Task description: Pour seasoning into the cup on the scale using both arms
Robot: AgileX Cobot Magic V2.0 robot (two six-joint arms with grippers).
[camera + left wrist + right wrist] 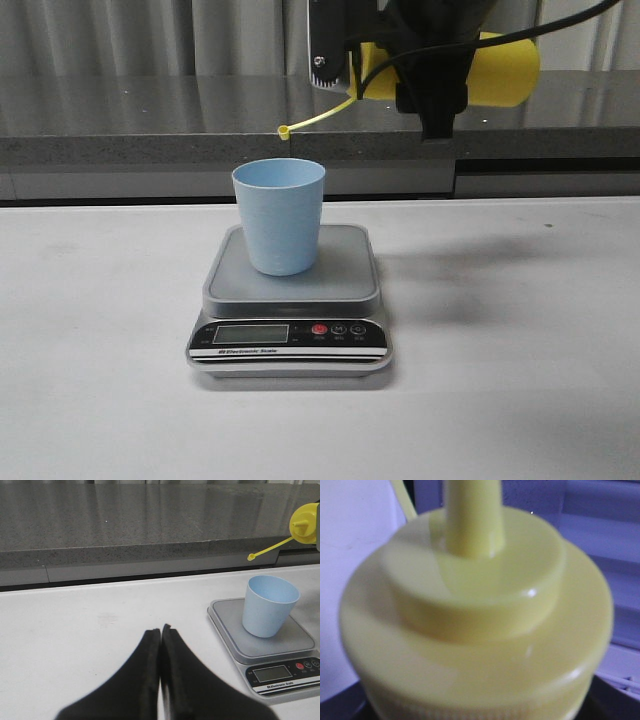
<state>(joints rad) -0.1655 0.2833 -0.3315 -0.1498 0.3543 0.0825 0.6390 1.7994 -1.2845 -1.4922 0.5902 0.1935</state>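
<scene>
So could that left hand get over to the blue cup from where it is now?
Probably yes. The left hand is shut and holds nothing, and only bare table lies between it and the cup on the scale. The yellow bottle, gripped by the right hand, hangs above, not in the path.

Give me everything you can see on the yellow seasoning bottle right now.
The seasoning bottle is glossy yellow plastic, held lying roughly horizontal high above the table in the right hand, its nozzle end pointing toward the robot's left. The right wrist view shows a ribbed screw collar, a stepped shoulder and a smooth spout. A thin tethered cap strap hangs out, its small cap dangling just above and behind the blue cup. Nothing visibly pours. Only the hand touches it.
</scene>
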